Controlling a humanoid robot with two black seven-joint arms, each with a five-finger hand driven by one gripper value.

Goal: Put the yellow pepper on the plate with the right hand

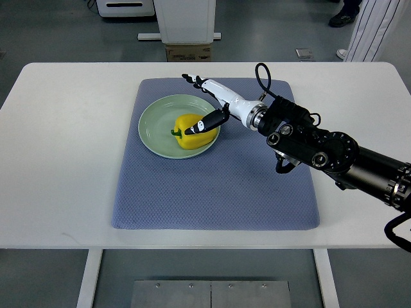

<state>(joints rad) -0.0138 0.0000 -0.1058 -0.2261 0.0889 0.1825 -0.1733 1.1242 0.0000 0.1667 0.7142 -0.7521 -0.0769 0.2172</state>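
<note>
Yellow pepper (pixel 190 131) lies on the pale green plate (pixel 154 125), resting in the plate's right half, with its green stem (pixel 175 133) pointing toward the plate's centre. The pepper sits inside the rim and none of it overhangs onto the mat.

The plate stands on a blue-grey textured mat (pixel 218 186), in the mat's upper left part. The mat lies flat on a white table (pixel 64 160) and covers the table's middle area.

The right hand (pixel 207 102) reaches in from the picture's right edge on a black arm (pixel 334 157) that crosses the mat's upper right corner. The wrist section is white. The hand is over the plate's upper right rim. One dark-tipped digit, apparently the thumb (pixel 205 124), extends down and left and lies across the top of the pepper; contact looks likely, though the steep view does not settle whether it touches or hangs just above. The other fingers (pixel 191 79) are extended up and left, beyond the far rim of the plate and well clear of the pepper. The hand is therefore spread, not closed around the pepper.

A black cable (pixel 262 76) loops above the wrist joint.

Beyond the far edge of the table a white equipment base (pixel 186 22) stands on the grey floor, with a brown box (pixel 189 51) at its foot. A person's shoe (pixel 340 19) and part of a white striped garment (pixel 376 29) show at the top right corner.
</note>
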